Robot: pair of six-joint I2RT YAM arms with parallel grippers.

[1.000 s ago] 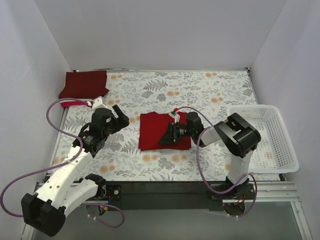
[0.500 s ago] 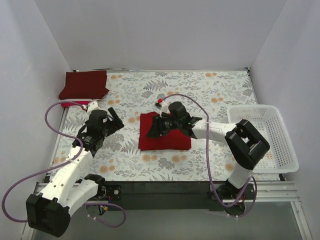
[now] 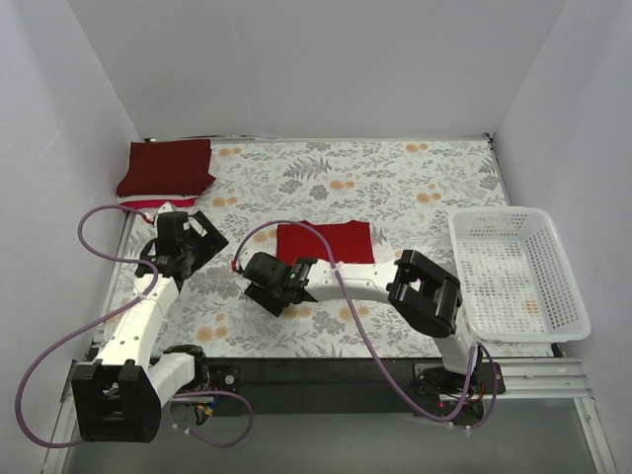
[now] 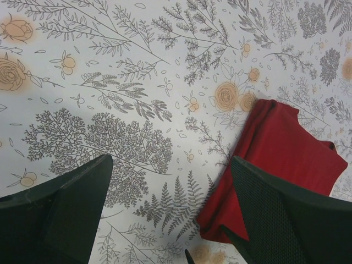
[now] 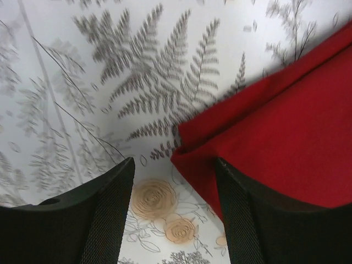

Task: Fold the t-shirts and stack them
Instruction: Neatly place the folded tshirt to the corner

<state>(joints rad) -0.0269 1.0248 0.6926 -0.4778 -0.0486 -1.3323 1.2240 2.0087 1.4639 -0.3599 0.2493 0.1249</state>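
- Currently the bright red t-shirt (image 3: 326,243) lies folded flat at frame centre on the floral table (image 3: 434,188). The dark maroon t-shirt (image 3: 166,166) sits folded at upper left, with the edge of a pinkish-red t-shirt (image 3: 148,203) showing under it.
- Right gripper (image 3: 269,288) hovers at the red shirt's lower left corner, jaws wide apart, holding nothing. Risk: a pinch there catches only the top layer and the fold peels open.
- Left gripper (image 3: 193,240) is left of centre, clear of the cloth, jaws likewise spread and empty. Risk: a one-sided lift lets the shirt sag and unfold.
- Risk: a skewed landing on the maroon pile leaves the stack ragged.
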